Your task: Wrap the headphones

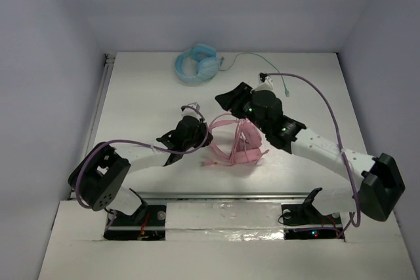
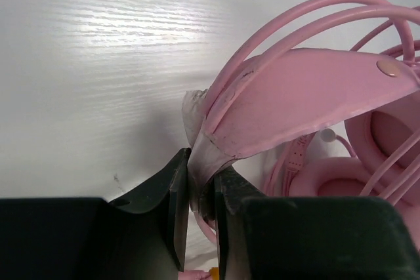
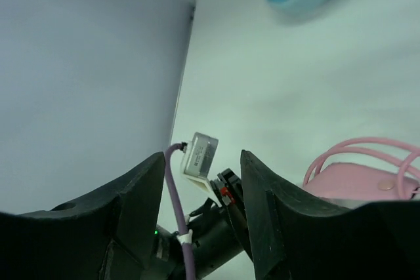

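Black fingers (image 2: 174, 191) of the left end effector (image 2: 202, 191) are closed narrowly on the pale, worn end of the headband (image 2: 295, 96) of the pink headphones (image 1: 237, 143), which are laid mid-worktop (image 1: 144, 90) between the arms. The right end effector (image 3: 202, 155) is held partly open, gripping nothing, near the headphones' far side. Light blue headphones (image 1: 197, 63) are set well apart at the far edge.

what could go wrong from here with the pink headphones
The left pincer is shut on only the thin end of the pink headphones, so they could twist or slip out. The right pincer is open and empty while the pink cable lies in loose loops, so it may tangle or snag.
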### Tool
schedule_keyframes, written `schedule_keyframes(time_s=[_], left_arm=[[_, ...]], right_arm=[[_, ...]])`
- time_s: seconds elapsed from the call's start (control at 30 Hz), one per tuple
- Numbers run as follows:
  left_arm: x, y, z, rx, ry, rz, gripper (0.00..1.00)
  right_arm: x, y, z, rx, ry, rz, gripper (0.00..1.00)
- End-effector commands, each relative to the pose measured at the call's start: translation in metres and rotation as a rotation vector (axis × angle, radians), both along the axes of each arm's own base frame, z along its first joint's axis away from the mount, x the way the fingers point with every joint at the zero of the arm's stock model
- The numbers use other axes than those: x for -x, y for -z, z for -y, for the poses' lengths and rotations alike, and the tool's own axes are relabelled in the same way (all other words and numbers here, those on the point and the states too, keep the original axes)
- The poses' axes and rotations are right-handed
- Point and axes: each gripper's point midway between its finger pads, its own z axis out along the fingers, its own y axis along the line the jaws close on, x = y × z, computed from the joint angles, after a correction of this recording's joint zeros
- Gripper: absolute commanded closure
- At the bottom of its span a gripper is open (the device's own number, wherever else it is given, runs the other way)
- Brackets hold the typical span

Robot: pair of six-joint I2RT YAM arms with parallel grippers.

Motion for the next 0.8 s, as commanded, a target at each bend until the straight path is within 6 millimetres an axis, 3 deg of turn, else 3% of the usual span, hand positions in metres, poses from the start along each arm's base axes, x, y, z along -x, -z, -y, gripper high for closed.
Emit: schedule_keyframes(time_s=[0.0,0.17,0.2,0.27,0.43,0.5,0.67,0.73,0.77], left_arm=[[-0.017,-0.023,0.004,0.083,-0.011,0.055,1.0],[-0.03,-0.017,-0.014,0.079,-0.055,0.034,1.0],[-0.032,-0.013,-0.019,0.071,-0.069,0.024,1.0],[-0.039,-0.009,-0.031,0.063,-0.106,0.014,1.0],[-0.05,0.002,-0.053,0.026,-0.197,0.015,1.0],[-0.054,0.001,-0.054,0.02,-0.208,0.026,0.93],[-0.062,-0.015,-0.059,0.022,-0.243,0.072,0.64],[-0.063,-0.032,-0.063,0.033,-0.262,0.111,0.55],[-0.064,-0.039,-0.066,0.037,-0.274,0.128,0.44]], right_arm=[[-0.007,-0.031,0.025,0.053,0.1,0.112,0.44],[0.004,-0.045,0.045,0.08,0.123,0.168,0.46],[0.009,-0.056,0.054,0.079,0.133,0.199,0.5],[0.015,-0.056,0.063,0.092,0.139,0.217,0.55],[0.031,-0.072,0.084,0.149,0.139,0.279,0.9],[0.033,-0.073,0.09,0.175,0.148,0.285,0.97],[0.044,-0.077,0.106,0.203,0.158,0.303,0.92],[0.047,-0.079,0.116,0.215,0.185,0.301,0.65],[0.049,-0.083,0.121,0.21,0.199,0.305,0.56]])
